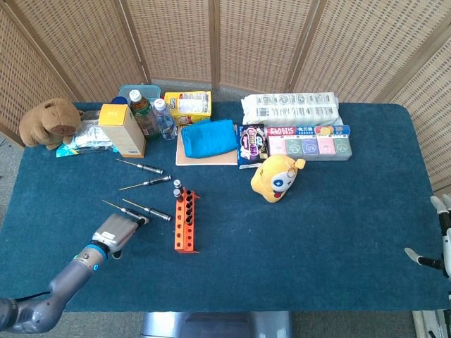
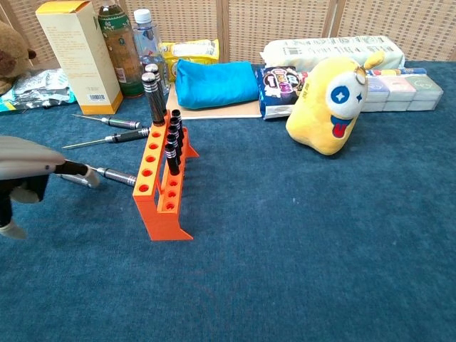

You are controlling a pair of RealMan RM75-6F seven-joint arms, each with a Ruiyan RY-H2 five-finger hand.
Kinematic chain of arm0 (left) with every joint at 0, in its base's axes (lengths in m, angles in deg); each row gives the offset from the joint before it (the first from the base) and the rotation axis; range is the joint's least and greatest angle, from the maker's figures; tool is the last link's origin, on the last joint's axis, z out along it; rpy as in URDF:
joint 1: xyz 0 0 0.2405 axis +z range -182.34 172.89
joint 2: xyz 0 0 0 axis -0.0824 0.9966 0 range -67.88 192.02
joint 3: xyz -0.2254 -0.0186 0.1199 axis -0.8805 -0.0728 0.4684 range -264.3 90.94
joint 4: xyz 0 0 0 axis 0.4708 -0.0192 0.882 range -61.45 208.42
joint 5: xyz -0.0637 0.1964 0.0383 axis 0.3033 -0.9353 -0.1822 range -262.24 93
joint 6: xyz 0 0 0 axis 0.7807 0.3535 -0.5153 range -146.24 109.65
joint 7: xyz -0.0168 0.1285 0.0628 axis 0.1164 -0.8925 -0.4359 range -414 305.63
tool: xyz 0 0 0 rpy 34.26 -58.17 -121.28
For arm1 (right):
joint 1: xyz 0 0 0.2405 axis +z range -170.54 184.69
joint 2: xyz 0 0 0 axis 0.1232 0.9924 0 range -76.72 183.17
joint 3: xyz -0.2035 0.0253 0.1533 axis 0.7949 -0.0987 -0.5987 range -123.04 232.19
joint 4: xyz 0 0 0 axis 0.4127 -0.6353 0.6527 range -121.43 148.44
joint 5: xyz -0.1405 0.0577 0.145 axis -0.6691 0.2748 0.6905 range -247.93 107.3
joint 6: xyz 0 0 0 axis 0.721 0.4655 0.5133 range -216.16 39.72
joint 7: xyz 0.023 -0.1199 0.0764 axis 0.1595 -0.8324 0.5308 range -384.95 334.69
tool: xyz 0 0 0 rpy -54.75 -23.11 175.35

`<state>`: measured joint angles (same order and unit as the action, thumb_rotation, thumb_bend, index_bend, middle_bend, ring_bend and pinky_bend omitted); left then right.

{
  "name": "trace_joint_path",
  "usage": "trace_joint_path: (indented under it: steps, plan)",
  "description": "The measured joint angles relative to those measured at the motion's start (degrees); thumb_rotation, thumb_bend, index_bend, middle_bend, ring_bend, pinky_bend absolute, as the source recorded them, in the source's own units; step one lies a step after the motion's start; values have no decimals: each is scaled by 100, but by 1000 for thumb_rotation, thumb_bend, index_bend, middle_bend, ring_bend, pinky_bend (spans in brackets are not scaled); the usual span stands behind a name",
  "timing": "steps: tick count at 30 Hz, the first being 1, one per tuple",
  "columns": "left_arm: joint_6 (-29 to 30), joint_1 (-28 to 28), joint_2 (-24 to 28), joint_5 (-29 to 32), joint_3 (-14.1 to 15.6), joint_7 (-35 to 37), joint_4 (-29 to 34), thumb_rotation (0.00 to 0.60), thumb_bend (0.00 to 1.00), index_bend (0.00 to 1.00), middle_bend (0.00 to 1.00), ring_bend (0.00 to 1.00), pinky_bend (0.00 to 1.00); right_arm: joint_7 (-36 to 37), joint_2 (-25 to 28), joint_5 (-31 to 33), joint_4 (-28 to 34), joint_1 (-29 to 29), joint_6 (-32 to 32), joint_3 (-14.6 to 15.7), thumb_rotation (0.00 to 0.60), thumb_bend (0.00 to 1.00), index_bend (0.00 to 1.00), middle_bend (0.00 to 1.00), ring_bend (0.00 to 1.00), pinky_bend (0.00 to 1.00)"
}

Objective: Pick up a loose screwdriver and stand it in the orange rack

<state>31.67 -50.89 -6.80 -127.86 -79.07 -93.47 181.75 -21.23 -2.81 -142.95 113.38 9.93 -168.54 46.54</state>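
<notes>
The orange rack [image 1: 185, 222] [image 2: 160, 187] stands left of centre with several black-handled screwdrivers upright in it. Loose screwdrivers lie to its left: one [image 1: 141, 166], a second [image 1: 145, 183], and a third [image 1: 149, 210] [image 2: 110, 174] whose handle ends by the rack. My left hand [image 1: 113, 231] [image 2: 23, 169] is low at the front left and only touches the black handle of another loose screwdriver [image 1: 121, 210] [image 2: 71, 168], which lies flat on the cloth. My right hand [image 1: 441, 236] shows only at the far right edge, fingers spread, holding nothing.
A yellow plush toy [image 1: 276, 178] sits right of the rack. Along the back stand a tan box [image 1: 122, 129], bottles [image 1: 143, 111], a blue pouch [image 1: 208, 138], snack packs [image 1: 307, 141] and a brown plush [image 1: 49, 121]. Blue cloth covers the table [image 1: 338, 232].
</notes>
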Motion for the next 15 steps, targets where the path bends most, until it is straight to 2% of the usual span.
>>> trace_joint_path:
  steps: [9,15]
  plan:
    - [-193,-26,405,-4,151,309,257,600,167,126,1000,1000,1000,-44,-6,1,19,14,32,15,600,0,0,0,0,0]
    - [-91,88,450,-465,64,642,150,600,167,126,1000,1000,1000,-46,-4,9,25,26,69,24,600,0,0,0,0,0]
